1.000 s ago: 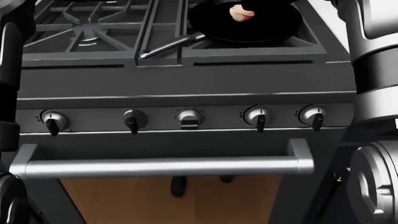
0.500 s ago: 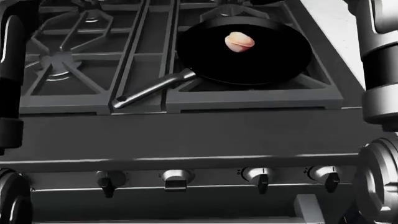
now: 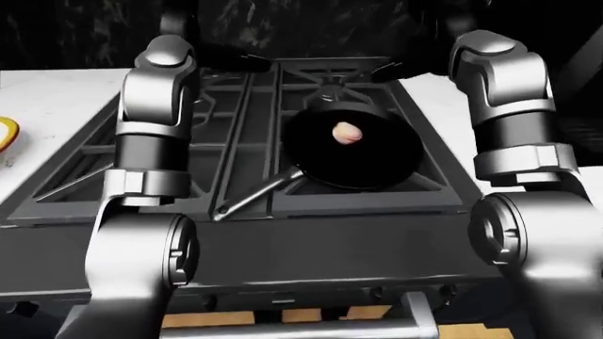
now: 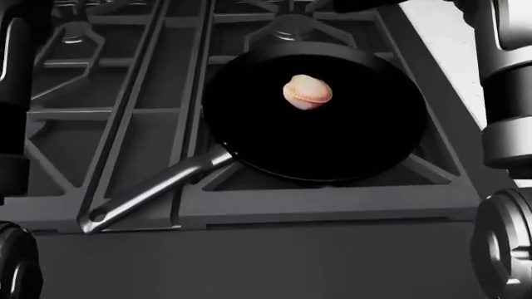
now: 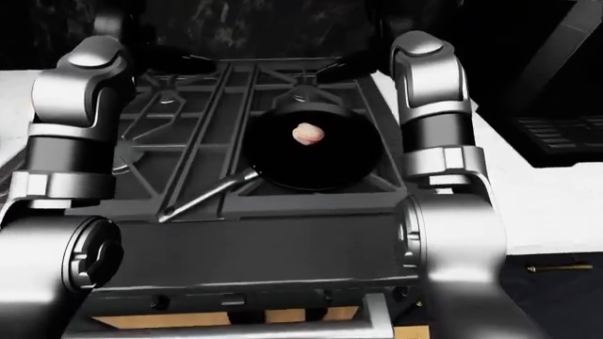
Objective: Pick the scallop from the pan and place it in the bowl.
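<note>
A pale pink scallop [image 4: 307, 92] lies in a black frying pan [image 4: 332, 143], a little above the pan's middle. The pan sits on the right burner of a dark gas stove [image 3: 235, 106], its grey handle [image 4: 149, 190] pointing down-left. My left arm [image 3: 150, 120] rises at the left of the stove and my right arm [image 3: 514, 113] at the right, both bent upward. Both dark hands show, pointing inward over the back of the stove near the top of the eye views. A yellow rim [image 3: 5, 133], perhaps the bowl, peeks in at the left edge on the white counter.
White counter [image 5: 537, 205] flanks the stove on the right, and more lies at the left. The left burner grates [image 4: 75, 93] are bare. The oven's bar handle [image 3: 311, 328] runs along the bottom of the left-eye view. A dark backsplash stands above the stove.
The whole head view has shifted: the camera moved in over the stove. The pan and scallop slid down and grew, and the knobs and oven handle dropped out of view.
</note>
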Motion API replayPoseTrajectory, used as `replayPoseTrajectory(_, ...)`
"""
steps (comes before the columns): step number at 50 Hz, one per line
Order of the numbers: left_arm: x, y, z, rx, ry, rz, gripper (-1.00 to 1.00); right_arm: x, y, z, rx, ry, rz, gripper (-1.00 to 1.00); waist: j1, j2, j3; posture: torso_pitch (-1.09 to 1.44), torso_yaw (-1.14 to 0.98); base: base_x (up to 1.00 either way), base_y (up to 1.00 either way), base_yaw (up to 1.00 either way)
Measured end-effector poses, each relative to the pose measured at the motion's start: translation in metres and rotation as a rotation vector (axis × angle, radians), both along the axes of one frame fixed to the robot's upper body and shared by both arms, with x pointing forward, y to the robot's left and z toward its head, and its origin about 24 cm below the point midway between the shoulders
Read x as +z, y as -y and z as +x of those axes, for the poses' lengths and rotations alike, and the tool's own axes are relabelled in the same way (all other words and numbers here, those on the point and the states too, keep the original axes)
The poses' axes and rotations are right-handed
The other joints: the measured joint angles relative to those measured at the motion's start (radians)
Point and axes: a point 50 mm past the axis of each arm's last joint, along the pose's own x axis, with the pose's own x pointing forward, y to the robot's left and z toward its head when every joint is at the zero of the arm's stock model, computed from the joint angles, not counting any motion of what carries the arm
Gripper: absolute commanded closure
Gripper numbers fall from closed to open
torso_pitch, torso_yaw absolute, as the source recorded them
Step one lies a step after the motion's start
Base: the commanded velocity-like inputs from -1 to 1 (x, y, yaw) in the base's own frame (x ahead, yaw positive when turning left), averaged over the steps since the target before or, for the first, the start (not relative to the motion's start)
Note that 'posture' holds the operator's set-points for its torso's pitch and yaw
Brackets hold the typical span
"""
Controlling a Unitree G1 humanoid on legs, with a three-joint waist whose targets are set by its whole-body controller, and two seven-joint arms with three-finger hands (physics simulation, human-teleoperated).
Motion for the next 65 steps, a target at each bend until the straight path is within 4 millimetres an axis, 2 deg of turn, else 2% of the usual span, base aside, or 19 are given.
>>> replayPoseTrajectory(2,0.001,-0.003,-0.001,0.009,0.000,-0.003,-1.00,0.001,0.000,0.000,0.006,0.001,0.013,-1.00,-0.007,0.024,-0.011,0.00,0.00,0.00,0.00,0.00)
replayPoseTrajectory(3,0.002,-0.003,-0.002,0.011,0.008,-0.003,-1.00,0.003,0.000,-0.001,0.010,0.009,0.019,-1.00,-0.009,0.043,-0.018,0.00,0.00,0.00,0.00,0.00)
replayPoseTrajectory(4,0.004,-0.003,-0.003,0.011,0.018,-0.001,-1.00,0.004,-0.001,-0.001,0.015,0.015,0.022,-1.00,-0.013,0.047,-0.021,0.00,0.00,0.00,0.00,0.00)
replayPoseTrajectory(9,0.003,-0.007,-0.003,0.021,0.007,-0.003,-1.00,0.005,-0.007,-0.001,0.060,0.006,0.068,-1.00,-0.007,0.023,-0.027,0.00,0.00,0.00,0.00,0.00)
replayPoseTrajectory(14,0.006,-0.012,-0.003,0.033,0.013,-0.001,-1.00,0.012,0.000,-0.002,0.058,0.035,0.094,-1.00,-0.004,0.009,-0.034,0.00,0.00,0.00,0.00,0.00)
replayPoseTrajectory(17,0.008,-0.015,-0.004,0.040,0.021,0.000,-1.00,0.017,0.004,-0.004,0.066,0.052,0.020,-1.00,-0.003,0.006,-0.033,0.00,0.00,0.00,0.00,0.00)
replayPoseTrajectory(20,0.008,-0.015,-0.003,0.040,0.022,0.003,-1.00,0.023,0.007,-0.004,0.095,0.084,0.052,-1.00,-0.002,0.012,-0.028,0.00,0.00,0.00,0.00,0.00)
replayPoseTrajectory(28,0.009,-0.016,-0.003,0.038,0.021,0.014,-1.00,0.045,0.012,-0.007,0.170,0.110,-0.133,-1.00,-0.013,0.027,-0.025,0.00,0.00,0.00,0.00,0.00)
replayPoseTrajectory(36,0.018,-0.016,-0.005,0.038,0.044,0.020,-1.00,0.028,0.017,-0.001,0.214,0.004,-0.330,-1.00,-0.019,0.034,-0.027,0.00,0.00,0.00,0.00,0.00)
replayPoseTrajectory(39,0.019,-0.014,-0.005,0.032,0.042,0.026,-1.00,0.026,0.014,-0.001,0.261,-0.015,-0.378,-1.00,-0.020,0.039,-0.025,0.00,0.00,0.00,0.00,0.00)
replayPoseTrajectory(45,0.017,-0.018,-0.004,0.040,0.033,0.024,-1.00,0.014,0.004,0.003,0.320,-0.040,-0.640,-1.00,-0.021,0.042,-0.029,0.00,0.00,0.00,0.00,0.00)
replayPoseTrajectory(48,0.017,-0.019,-0.004,0.044,0.031,0.023,-1.00,0.009,0.001,0.004,0.335,-0.067,-0.707,-1.00,-0.019,0.043,-0.027,0.00,0.00,0.00,0.00,0.00)
replayPoseTrajectory(58,0.013,-0.017,-0.004,0.039,0.023,0.021,-1.00,0.036,-0.017,0.000,0.357,-0.034,-0.826,-1.00,-0.017,0.039,-0.031,0.00,0.00,0.00,0.00,0.00)
replayPoseTrajectory(65,0.013,-0.017,-0.004,0.039,0.028,0.022,-1.00,0.036,-0.027,0.001,0.383,-0.039,-0.878,-1.00,-0.015,0.036,-0.036,0.00,0.00,0.00,0.00,0.00)
